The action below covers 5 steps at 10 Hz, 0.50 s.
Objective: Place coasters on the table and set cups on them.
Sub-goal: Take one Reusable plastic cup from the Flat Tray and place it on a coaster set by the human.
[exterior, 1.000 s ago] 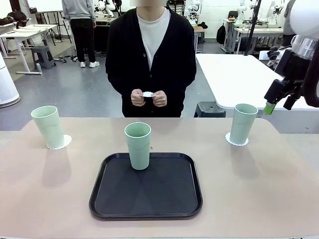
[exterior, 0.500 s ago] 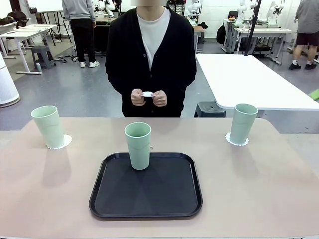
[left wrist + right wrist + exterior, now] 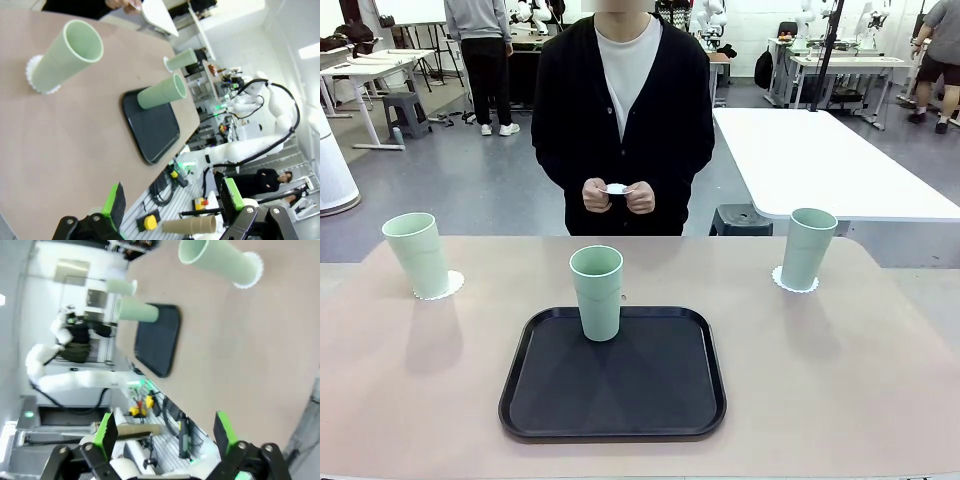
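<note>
Three mint-green cups stand on the tan table (image 3: 840,380). The left cup (image 3: 416,255) rests on a white coaster (image 3: 442,286), and the right cup (image 3: 809,248) on another coaster (image 3: 794,281). The middle cup (image 3: 597,292) stands upright on the black tray (image 3: 612,375). At the far edge a person holds a third coaster (image 3: 616,189) between both hands. My left gripper (image 3: 172,202) is open and empty, off the table's left end, facing the left cup (image 3: 65,56). My right gripper (image 3: 165,435) is also open and empty, beyond the table's right end, facing the right cup (image 3: 215,260).
The tray (image 3: 155,132) lies in the middle near the robot's side. A white rectangular table (image 3: 820,160) stands behind at the right. Bare tabletop lies between the tray and each outer cup.
My right arm, seen at the front view's right edge a second ago, has pulled out of that view. Cups, coasters and the person's hands have not moved.
</note>
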Tool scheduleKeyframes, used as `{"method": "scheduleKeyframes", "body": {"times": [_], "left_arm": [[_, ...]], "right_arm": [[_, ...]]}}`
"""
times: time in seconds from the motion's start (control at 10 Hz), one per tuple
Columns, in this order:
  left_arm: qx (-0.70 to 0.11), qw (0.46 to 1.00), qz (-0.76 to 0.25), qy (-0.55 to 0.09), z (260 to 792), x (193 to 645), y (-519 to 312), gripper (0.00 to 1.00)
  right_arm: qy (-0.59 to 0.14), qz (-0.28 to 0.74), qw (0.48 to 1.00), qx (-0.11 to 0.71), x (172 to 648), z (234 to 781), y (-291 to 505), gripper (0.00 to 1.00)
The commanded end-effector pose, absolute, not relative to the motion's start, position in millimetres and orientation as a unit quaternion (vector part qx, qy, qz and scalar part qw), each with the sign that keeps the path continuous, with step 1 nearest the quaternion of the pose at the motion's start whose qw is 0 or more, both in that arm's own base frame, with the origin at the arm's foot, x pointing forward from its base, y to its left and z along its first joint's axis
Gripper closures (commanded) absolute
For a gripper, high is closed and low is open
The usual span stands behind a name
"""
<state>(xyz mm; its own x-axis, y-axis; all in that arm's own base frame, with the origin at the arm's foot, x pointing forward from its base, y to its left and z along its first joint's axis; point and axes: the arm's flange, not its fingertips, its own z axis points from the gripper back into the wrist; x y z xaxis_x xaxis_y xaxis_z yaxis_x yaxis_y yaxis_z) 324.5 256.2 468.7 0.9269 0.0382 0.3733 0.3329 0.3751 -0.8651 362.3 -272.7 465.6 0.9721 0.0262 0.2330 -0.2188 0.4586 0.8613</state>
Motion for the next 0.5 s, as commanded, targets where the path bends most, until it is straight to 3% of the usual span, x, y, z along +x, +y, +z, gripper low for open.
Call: {"method": "scheduleKeyframes", "body": {"times": [0.0,0.4], "left_arm": [[-0.553,0.81,-0.093,-0.168,471,322,257,0.0],[-0.553,0.81,-0.093,-0.168,471,322,257,0.0]], "right_arm": [[-0.104,0.07,0.824,0.553,370,475,-301,0.0],[-0.122,0.033,0.804,0.581,371,474,-314,0.0]]}}
